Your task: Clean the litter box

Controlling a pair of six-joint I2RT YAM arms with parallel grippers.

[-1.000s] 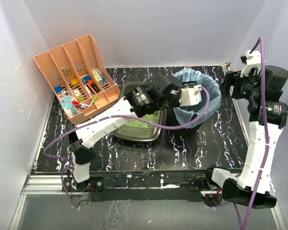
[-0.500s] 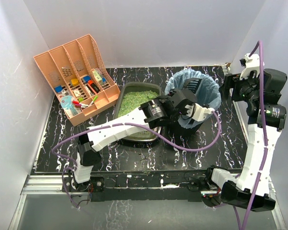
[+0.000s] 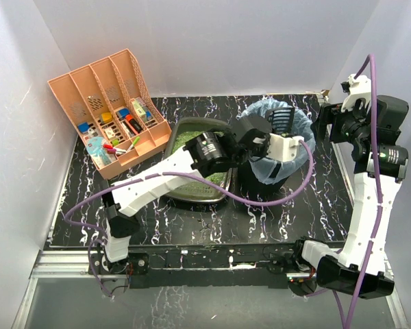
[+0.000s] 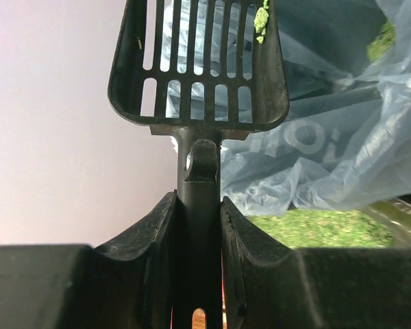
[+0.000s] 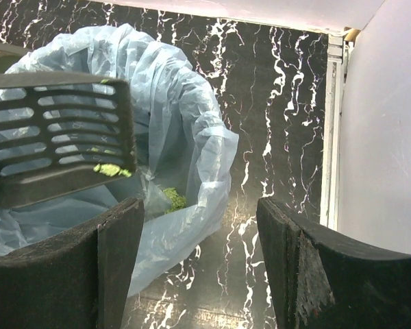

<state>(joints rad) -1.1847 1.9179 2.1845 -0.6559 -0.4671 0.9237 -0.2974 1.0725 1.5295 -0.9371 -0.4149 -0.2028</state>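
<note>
**1. Position of the work item.** The litter box (image 3: 204, 122), a shallow dark olive-grey plastic tray with rounded corners and a flared rim, lies at mid-table on the black white-veined tabletop (image 3: 294, 205). It holds green granular litter. The left arm passes over its middle. Just beside its right end stands the bin (image 3: 298, 130), a black container lined with a pale blue plastic bag.

**2. End effectors.** The left gripper (image 4: 198, 219) is clamped narrowly on the handle of the scoop (image 4: 198, 68), a black slotted plastic shovel held above the mouth of the bin. The right gripper (image 5: 200, 219) hangs over the right side of the bin with its jaws well apart and nothing between them.

**3. Step in hand.** Judged from the layout, this is the emptying step: the scoop is over the bag and nearly bare. One small green clump (image 4: 262, 17) clings near the front edge of the scoop.

**4. Next move.** It calls for a tilt or shake that sheds the clump inside the liner. The scoop then goes back to the tray, kept level over the gap between bin and tray.

**5. View differences.**
- Top external: the only view showing tray, bin and the peach-orange slotted plastic desk organiser (image 3: 109, 103) together. The organiser is close beside the tray, at far left.
- Left wrist: shows the grip on the handle and a strip of litter beyond the bag.
- Right wrist: looks into the liner, where green waste (image 5: 172, 199) lies at the bottom, and shows the inside of the scoop.
</note>
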